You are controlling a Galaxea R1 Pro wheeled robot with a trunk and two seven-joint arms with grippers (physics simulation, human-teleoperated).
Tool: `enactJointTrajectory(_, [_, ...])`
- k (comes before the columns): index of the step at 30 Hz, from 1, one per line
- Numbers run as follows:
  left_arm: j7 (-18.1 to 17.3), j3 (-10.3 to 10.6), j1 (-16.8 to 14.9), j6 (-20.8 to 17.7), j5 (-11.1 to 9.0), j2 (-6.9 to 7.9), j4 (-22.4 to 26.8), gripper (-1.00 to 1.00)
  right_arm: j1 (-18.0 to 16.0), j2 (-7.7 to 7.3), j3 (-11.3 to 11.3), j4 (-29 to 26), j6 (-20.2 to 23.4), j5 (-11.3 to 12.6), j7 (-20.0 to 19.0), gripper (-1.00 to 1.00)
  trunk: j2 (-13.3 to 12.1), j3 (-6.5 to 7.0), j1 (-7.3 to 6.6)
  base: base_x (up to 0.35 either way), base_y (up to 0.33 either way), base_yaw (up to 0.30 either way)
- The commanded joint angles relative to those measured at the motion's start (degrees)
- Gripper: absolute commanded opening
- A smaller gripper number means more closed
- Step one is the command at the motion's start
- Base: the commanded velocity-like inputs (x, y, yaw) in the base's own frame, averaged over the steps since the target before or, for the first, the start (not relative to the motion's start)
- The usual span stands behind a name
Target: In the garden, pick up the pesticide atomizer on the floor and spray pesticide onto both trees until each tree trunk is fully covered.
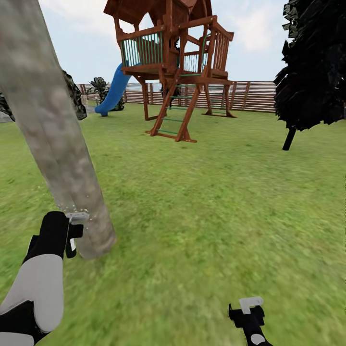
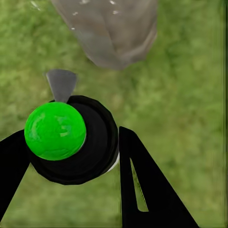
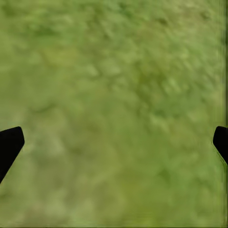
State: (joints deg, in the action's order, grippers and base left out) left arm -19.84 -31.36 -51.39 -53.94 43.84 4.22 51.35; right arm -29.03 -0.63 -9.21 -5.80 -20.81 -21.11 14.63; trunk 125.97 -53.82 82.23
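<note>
A: Status?

B: Left gripper (image 2: 71, 156) has its jaws clamped on the pesticide atomizer (image 2: 66, 137), green cap up, nozzle aimed at the base of the near tree trunk (image 1: 53, 129). Atomizer is off the lawn (image 1: 216, 202), just beside the trunk's foot.

A: Coverage?

B: A few white specks of pesticide (image 1: 79, 210) low on the bark, right by the nozzle. The rest of that trunk looks bare, so I'd say spraying is barely underway. Second tree is untouched as far as I can judge.

A: Right arm?

B: Right gripper (image 3: 114, 142) hangs over grass, jaws wide apart, holding nothing.
</note>
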Motion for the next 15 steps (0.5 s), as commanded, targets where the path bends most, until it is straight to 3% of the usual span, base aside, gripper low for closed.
enactJointTrajectory(1, [-0.6,-0.1,0.0,-0.1,0.6,-0.02,0.1,-1.00,0.0,0.02,-0.5,0.1,-0.2,-0.6,0.1,1.00,0.0,-0.05,0.00,0.092,-0.262,0.000])
enactJointTrajectory(9, [-0.4,-0.1,0.0,0.0,0.6,0.24,-0.5,-1.00,0.0,0.02,-0.5,0.0,-0.2,-0.6,0.1,1.00,0.0,-0.05,0.00,0.119,-0.264,0.005])
enactJointTrajectory(15, [-0.4,0.0,0.1,0.0,1.0,0.35,-0.8,-1.00,0.0,0.02,-0.4,0.0,-0.2,-0.6,0.1,1.00,0.0,-0.05,0.00,0.154,-0.264,0.243])
